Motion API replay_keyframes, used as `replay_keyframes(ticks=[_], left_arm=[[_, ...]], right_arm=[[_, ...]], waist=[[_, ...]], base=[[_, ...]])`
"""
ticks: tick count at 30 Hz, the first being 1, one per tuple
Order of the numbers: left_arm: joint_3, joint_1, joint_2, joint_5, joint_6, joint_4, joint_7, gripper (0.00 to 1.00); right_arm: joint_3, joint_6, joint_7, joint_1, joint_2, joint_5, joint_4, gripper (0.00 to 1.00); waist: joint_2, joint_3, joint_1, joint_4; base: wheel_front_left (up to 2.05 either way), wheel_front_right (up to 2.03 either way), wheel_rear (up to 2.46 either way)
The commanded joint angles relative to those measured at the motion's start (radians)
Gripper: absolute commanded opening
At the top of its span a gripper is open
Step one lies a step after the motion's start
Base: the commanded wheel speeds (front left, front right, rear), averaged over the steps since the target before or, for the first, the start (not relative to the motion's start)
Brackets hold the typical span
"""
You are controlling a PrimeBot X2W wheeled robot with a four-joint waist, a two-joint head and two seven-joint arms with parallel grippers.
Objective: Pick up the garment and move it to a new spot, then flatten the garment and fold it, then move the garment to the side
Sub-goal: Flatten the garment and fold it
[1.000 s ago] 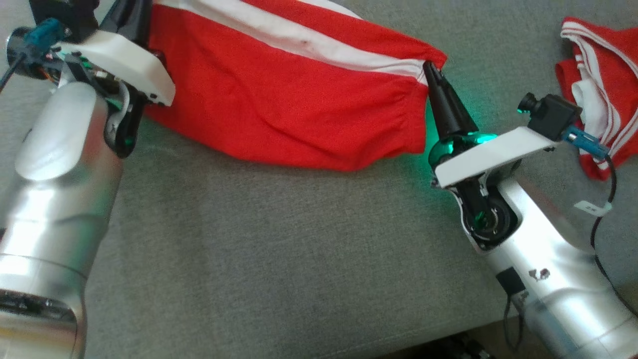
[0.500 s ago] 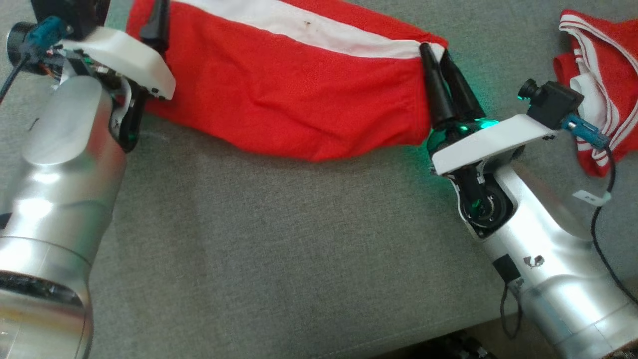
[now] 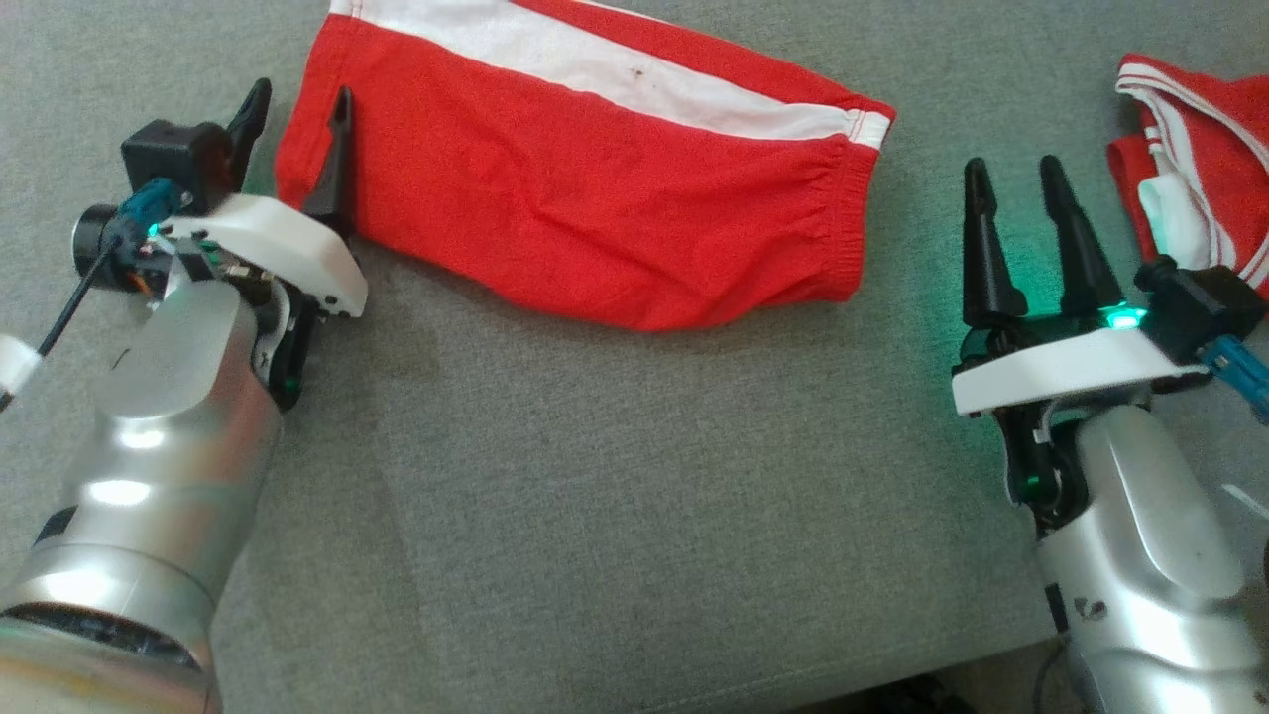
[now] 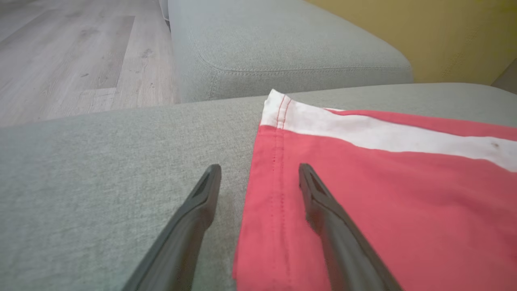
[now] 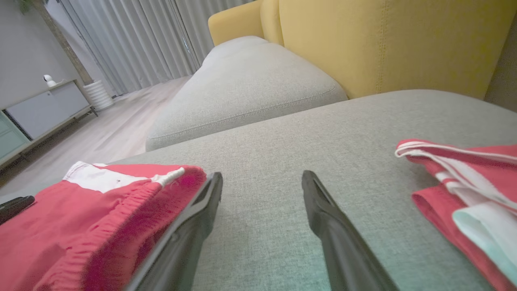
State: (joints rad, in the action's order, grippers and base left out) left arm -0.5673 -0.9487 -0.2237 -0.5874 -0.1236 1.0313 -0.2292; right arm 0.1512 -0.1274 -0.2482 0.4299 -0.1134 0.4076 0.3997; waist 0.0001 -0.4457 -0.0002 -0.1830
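Red shorts with a white side stripe (image 3: 585,188) lie folded flat on the grey cushion (image 3: 595,496); they also appear in the left wrist view (image 4: 383,190) and the right wrist view (image 5: 93,214). My left gripper (image 3: 295,111) is open at the shorts' left hem, one finger over the cloth (image 4: 323,214), the other over bare cushion. Off to the right of the elastic waistband stands my right gripper (image 3: 1011,178), open with nothing between its fingers (image 5: 262,178).
A second red and white garment (image 3: 1200,169) lies crumpled at the far right, close to my right wrist, seen too in the right wrist view (image 5: 464,190). Beyond are another grey cushion (image 5: 250,89), a yellow sofa back (image 5: 383,36) and wooden floor (image 4: 72,52).
Both grippers have let go of the shorts and opened. The shorts now lie flat; my right gripper has drawn away to the right and my left has pulled back to the hem.
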Motion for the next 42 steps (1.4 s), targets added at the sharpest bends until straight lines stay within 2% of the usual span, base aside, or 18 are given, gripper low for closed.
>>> replay_keyframes(ticks=[1, 6, 14, 15, 16, 17, 18, 21, 28, 36, 42], left_arm=[[0.013, -0.013, -0.019, -0.009, -0.002, 0.004, 0.014, 1.00], [-0.009, -0.007, 0.015, -0.034, -0.005, 0.038, 0.072, 1.00], [-0.094, 0.008, 0.049, -0.035, -0.007, 0.079, 0.192, 1.00], [-0.097, 0.008, 0.052, -0.038, -0.007, 0.088, 0.206, 0.95], [-0.103, 0.007, 0.054, -0.038, -0.007, 0.097, 0.219, 0.55], [-0.111, 0.005, 0.055, -0.034, -0.007, 0.102, 0.228, 0.37], [-0.115, 0.004, 0.057, -0.035, -0.007, 0.106, 0.232, 0.00], [-0.127, -0.001, 0.060, -0.034, -0.007, 0.108, 0.227, 0.00], [-0.112, 0.018, 0.077, -0.045, 0.042, 0.123, 0.144, 0.00], [-0.070, 0.197, 0.116, -0.108, 0.086, 0.131, 0.047, 0.00], [-0.036, 0.323, 0.138, -0.150, 0.120, 0.094, -0.008, 0.00]], right_arm=[[-0.002, -0.003, -0.013, -0.012, 0.014, -0.032, -0.044, 1.00], [-0.045, -0.003, -0.013, -0.045, 0.043, -0.111, -0.074, 1.00], [-0.062, -0.003, -0.013, -0.065, 0.058, -0.123, -0.066, 1.00], [-0.063, -0.003, -0.013, -0.067, 0.059, -0.125, -0.064, 1.00], [-0.063, -0.003, -0.013, -0.068, 0.059, -0.126, -0.061, 1.00], [-0.064, -0.003, -0.013, -0.069, 0.060, -0.128, -0.059, 1.00], [-0.064, -0.003, -0.013, -0.070, 0.060, -0.129, -0.058, 1.00], [-0.063, -0.003, -0.013, -0.071, 0.061, -0.132, -0.051, 1.00], [-0.079, -0.003, -0.014, -0.102, 0.063, -0.137, -0.028, 1.00], [-0.090, -0.003, -0.014, -0.189, 0.063, -0.135, 0.008, 1.00], [-0.094, -0.003, -0.014, -0.239, 0.063, -0.146, 0.027, 1.00]], waist=[[-0.0001, -0.003, 0.0002, 0.002], [-0.0001, -0.009, 0.0002, 0.001], [-0.0001, -0.002, 0.0002, 0.002], [-0.0001, 0.000, 0.0002, 0.002], [-0.0001, 0.003, 0.0002, 0.002], [-0.0001, 0.005, 0.0002, 0.003], [-0.0001, 0.007, 0.0002, 0.004], [-0.0001, 0.019, 0.0002, 0.010], [-0.0001, 0.100, 0.0002, 0.056], [-0.0001, 0.242, 0.0002, 0.144], [-0.0001, 0.292, 0.0002, 0.186]], base=[[0.00, 0.00, 0.00], [0.00, 0.00, 0.00], [0.00, 0.00, 0.00], [0.00, 0.00, 0.00], [0.00, 0.00, 0.00], [0.00, 0.00, 0.00], [0.00, 0.00, 0.00], [0.00, 0.00, 0.00], [0.00, 0.00, 0.00], [0.00, 0.00, 0.00], [0.00, 0.00, 0.00]])
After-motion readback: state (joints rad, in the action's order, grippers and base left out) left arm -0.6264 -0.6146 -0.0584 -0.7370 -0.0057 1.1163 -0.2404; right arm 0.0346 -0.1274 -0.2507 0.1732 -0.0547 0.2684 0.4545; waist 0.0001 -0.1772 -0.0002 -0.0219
